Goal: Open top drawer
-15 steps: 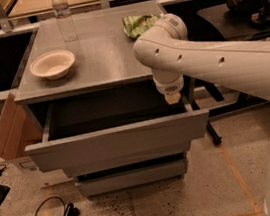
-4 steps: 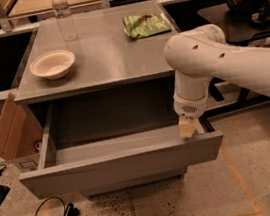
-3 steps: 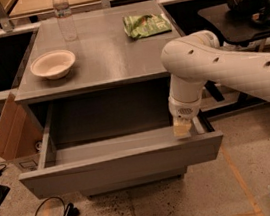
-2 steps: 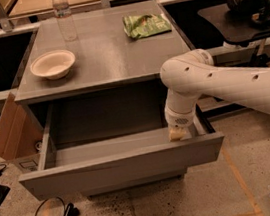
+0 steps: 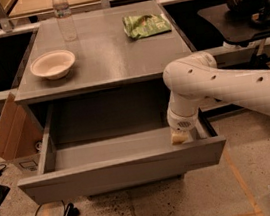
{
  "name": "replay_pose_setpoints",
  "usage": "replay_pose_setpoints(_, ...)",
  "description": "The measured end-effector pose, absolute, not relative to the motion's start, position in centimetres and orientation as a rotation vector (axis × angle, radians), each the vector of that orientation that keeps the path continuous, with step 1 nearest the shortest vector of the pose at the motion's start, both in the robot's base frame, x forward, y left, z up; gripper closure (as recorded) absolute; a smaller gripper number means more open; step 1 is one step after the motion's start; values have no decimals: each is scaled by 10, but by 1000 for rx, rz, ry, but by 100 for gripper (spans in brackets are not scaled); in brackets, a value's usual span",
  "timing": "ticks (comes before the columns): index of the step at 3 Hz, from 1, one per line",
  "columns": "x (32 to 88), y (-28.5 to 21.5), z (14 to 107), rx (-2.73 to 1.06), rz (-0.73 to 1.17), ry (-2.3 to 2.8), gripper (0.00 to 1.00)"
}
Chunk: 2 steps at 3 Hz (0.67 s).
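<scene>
Below the surface (image 5: 118, 62): top drawer (image 5: 124, 168) stands pulled well out, with its tray open to view.
Gripper (image 5: 180, 136): points down into the drawer's right front corner, just behind the front panel.
Grip: clenched or released, not discernible.
On top: white bowl (image 5: 52, 64) front left, clear bottle (image 5: 63, 12) behind it, green bag (image 5: 146, 25) back right.
Left side: cardboard box (image 5: 10, 129) beside the cabinet.

The hand (image 5: 180, 137) hangs inside the top drawer (image 5: 124, 170), right end.
</scene>
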<state>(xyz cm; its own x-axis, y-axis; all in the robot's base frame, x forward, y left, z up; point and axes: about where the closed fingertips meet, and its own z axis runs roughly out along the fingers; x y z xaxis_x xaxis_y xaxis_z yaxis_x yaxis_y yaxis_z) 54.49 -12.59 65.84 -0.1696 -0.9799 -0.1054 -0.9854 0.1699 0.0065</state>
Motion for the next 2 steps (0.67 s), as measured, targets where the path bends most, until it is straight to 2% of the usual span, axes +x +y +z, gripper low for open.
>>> replay_pose_setpoints(1, 506, -121, 665, -1854, 201, 2414, 100)
replay_pose_setpoints(2, 506, -121, 665, -1854, 201, 2414, 100)
